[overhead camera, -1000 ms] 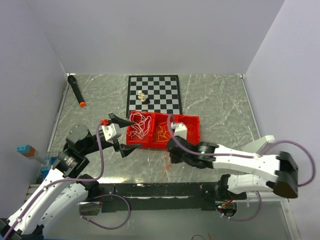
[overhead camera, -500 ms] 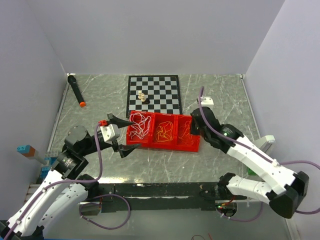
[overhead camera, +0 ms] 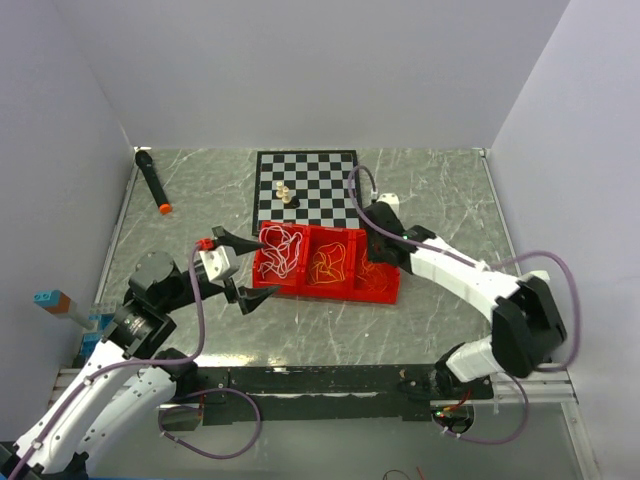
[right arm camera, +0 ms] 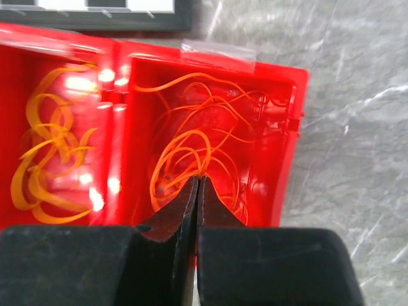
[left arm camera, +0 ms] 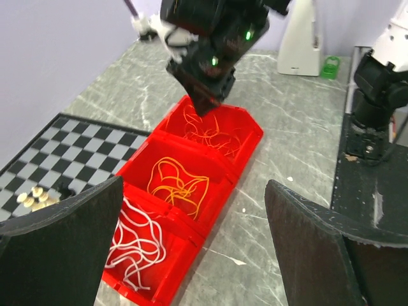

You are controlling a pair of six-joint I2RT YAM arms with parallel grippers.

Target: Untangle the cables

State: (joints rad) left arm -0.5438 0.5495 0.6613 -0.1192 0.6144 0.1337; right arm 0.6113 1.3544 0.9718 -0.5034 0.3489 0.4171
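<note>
Where table (overhead camera: 440, 200) meets left wall, black microphone (overhead camera: 151, 180) with orange tip lies. Next, left gripper (overhead camera: 243, 270) hangs just left of red tray (overhead camera: 330, 292), fingers spread wide. Behind tray: chessboard (overhead camera: 308, 187), few pieces (overhead camera: 285, 194) on it. Tray has three compartments side by side. Left one: white cables (overhead camera: 282, 252). Middle: yellow-orange cables (overhead camera: 328, 264). Right: red-orange cables (right arm camera: 182, 153) in loose loops. Into that right compartment points right gripper (right arm camera: 196, 183), fingers pressed together, tips among loops; whether strand is pinched, cannot tell.
</note>
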